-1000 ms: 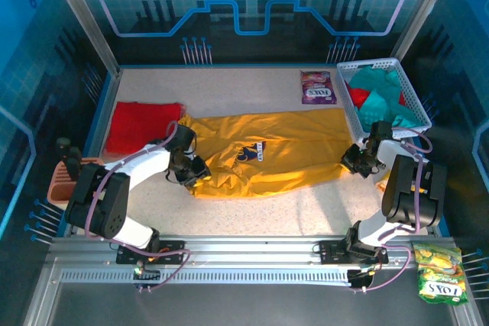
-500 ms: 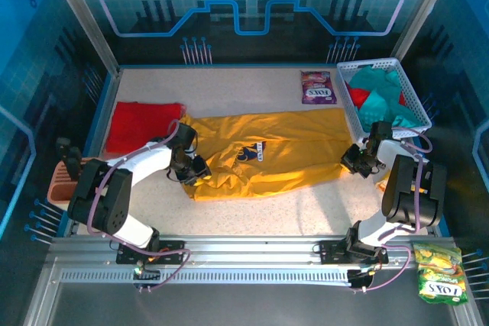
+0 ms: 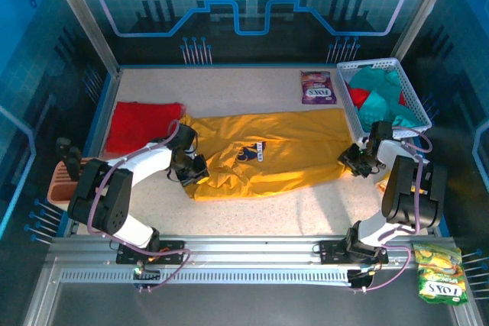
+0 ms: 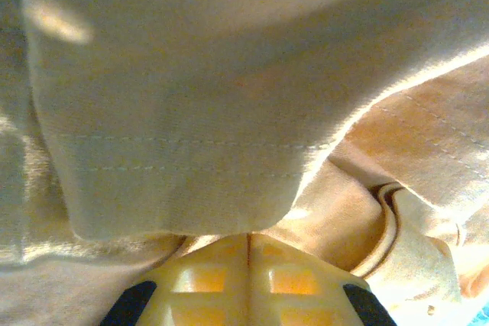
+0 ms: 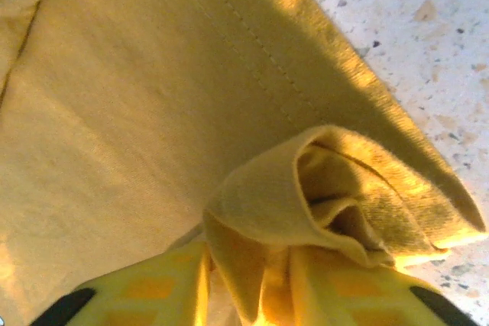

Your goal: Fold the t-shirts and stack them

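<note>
- I saw the folded red cloth t-shirt (image 3: 144, 126) lying flat, just left of the large mustard-yellow cloth t-shirt (image 3: 290, 154), which was spread between the two grippers.
- The left gripper (image 3: 197, 171) sat on that yellow shirt's left hem, clenched tight. I could not tell whether cloth was caught.
- The right gripper (image 3: 348, 161) was at its right end, with a bunched fold between its fingers (image 5: 153, 292). I could not tell whether it gripped.
- Right of the yellow shirt, crumpled teal cloth t-shirts (image 3: 378, 82) lay in a white plastic mesh basket (image 3: 367, 63).
</note>
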